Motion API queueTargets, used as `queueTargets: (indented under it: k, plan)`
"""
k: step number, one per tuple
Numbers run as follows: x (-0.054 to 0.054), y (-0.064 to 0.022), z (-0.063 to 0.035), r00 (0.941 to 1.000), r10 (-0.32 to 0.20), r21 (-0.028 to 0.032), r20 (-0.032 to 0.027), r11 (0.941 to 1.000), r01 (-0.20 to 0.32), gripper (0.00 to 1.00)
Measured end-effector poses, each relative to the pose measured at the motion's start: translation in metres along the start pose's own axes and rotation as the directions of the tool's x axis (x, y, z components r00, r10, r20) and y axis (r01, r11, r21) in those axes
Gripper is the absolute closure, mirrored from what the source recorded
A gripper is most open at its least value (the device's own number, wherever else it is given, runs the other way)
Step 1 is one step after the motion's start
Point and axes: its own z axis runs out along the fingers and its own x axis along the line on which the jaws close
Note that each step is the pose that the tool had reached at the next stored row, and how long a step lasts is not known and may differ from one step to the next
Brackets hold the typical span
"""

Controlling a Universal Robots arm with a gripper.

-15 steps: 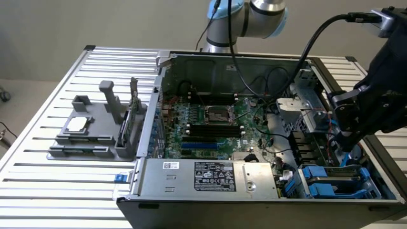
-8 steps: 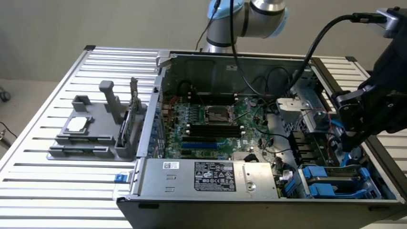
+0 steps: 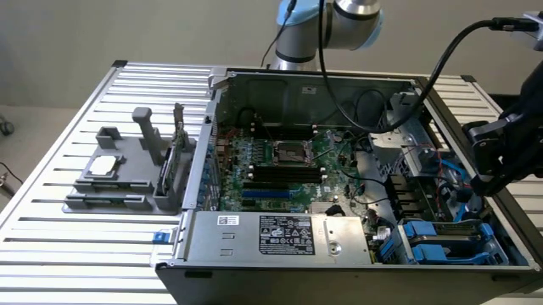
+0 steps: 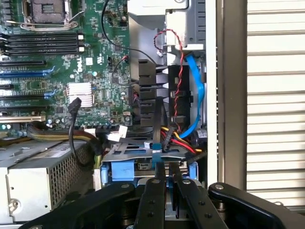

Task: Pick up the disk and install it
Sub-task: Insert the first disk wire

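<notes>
The exterior view is looking down on the computer case (image 3: 314,82); the wrist view is hovering close behind the gripper (image 4: 167,172), probably sharing its drive-bay corner (image 3: 449,240).
</notes>
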Motion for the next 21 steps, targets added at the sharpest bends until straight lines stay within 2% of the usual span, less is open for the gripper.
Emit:
queueTargets:
  k: [4, 12, 16, 21]
  plan:
    - [-0.0044, 0.0003, 0.0001, 1.0000, 0.008, 0.0000, 0.0001, 1.0000, -0.008, 0.82]
    - [-0.0047, 0.0002, 0.0000, 0.9980, 0.064, 0.0011, 0.0009, 0.9980, -0.064, 0.82]
    - [-0.0048, 0.0002, 0.0002, 0.9952, 0.098, 0.0016, 0.0014, 0.9952, -0.098, 0.82]
    - [-0.0047, 0.0002, 0.0006, 0.9886, 0.151, 0.0025, 0.0022, 0.9886, -0.151, 0.82]
